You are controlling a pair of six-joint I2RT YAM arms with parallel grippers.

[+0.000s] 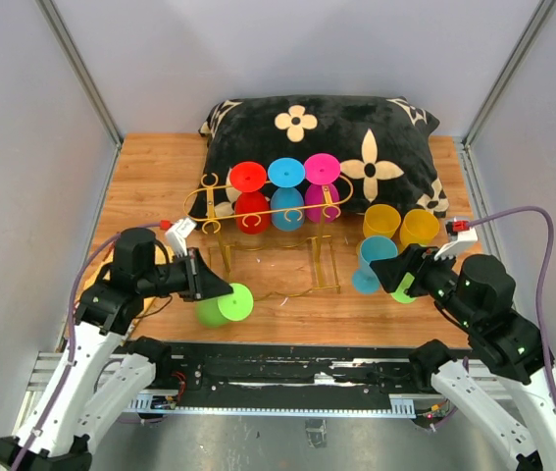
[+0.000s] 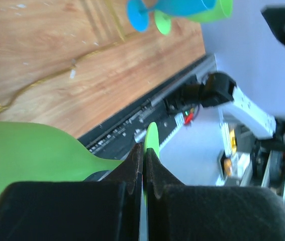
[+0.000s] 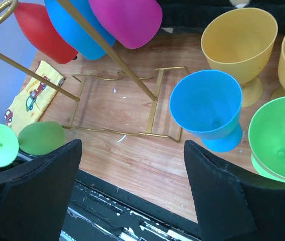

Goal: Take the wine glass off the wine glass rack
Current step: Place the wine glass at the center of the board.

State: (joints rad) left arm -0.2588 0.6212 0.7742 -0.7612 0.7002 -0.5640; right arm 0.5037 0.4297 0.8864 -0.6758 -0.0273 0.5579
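Green glass (image 1: 227, 305) is off the rack (image 1: 287, 210), held sideways at the rack's 7 o'clock. I see the left gripper (image 2: 143, 159) clenched on its foot disc. The right gripper (image 3: 132, 191) sits released, fingers wide, at the rack's 4 o'clock. Red (image 1: 250, 201), blue (image 1: 286, 196) and magenta (image 1: 322, 191) glasses hang on the rails.

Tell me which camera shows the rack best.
Top external: the whole rack shows, with the red glass, blue glass and pink glass hanging on it. Right wrist catches only its base loop, two slanting rails and parts of the hanging glasses. Left wrist shows just blurred bits of its gold wire.
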